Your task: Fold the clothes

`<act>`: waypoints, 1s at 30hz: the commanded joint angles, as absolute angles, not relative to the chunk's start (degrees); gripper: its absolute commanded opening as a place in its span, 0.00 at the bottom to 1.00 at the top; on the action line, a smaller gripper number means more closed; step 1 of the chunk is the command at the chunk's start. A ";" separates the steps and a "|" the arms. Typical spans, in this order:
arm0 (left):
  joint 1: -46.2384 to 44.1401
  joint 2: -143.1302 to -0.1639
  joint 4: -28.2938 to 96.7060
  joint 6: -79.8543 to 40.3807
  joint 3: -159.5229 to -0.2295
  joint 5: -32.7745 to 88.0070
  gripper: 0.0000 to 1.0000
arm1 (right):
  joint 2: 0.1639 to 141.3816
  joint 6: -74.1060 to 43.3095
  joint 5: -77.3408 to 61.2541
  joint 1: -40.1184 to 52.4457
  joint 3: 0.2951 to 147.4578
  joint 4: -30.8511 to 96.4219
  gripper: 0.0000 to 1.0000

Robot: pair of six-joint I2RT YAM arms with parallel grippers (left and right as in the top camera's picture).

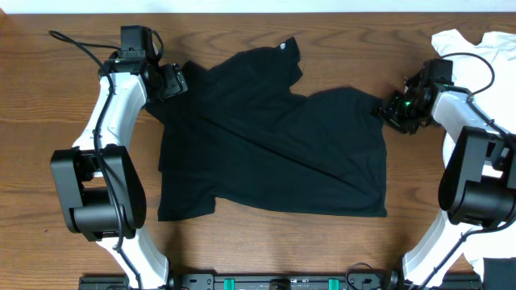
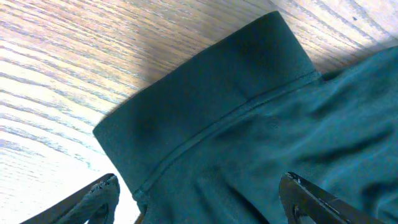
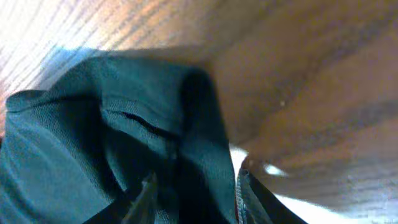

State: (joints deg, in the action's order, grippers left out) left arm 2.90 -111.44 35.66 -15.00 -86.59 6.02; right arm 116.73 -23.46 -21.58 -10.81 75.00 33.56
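soft rumpled black shirt [image 1: 274, 149]; left end effector [image 1: 174, 81] released, right end effector [image 1: 389, 109] grip unclear.

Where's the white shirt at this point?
Overhead view: the white shirt lies bunched at the table's far right corner, just beyond the right arm, apart from the black shirt.

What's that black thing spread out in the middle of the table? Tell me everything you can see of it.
It is a black shirt of soft, thin cloth, short-sleeved, lying flat but rumpled on the wooden table, with diagonal creases and a small white mark near its top edge. The left gripper stands open over one hemmed sleeve; the right gripper meets the bunched opposite sleeve, grip unclear.
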 commanded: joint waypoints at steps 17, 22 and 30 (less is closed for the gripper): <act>2.94 -112.90 35.73 -15.09 -85.60 5.34 0.84 | 117.01 -23.53 -27.73 -11.09 75.22 34.13 0.37; 2.94 -113.08 35.73 -15.09 -85.60 5.34 0.84 | 117.01 -23.53 -29.56 -11.07 75.24 32.47 0.42; 2.94 -113.16 35.66 -15.09 -85.60 5.34 0.84 | 116.99 -20.08 -30.46 -11.00 76.07 32.40 0.42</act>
State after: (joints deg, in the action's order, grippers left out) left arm 2.90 -112.20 35.66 -15.00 -86.59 6.00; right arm 116.75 -22.31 -28.95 -10.94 75.00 32.23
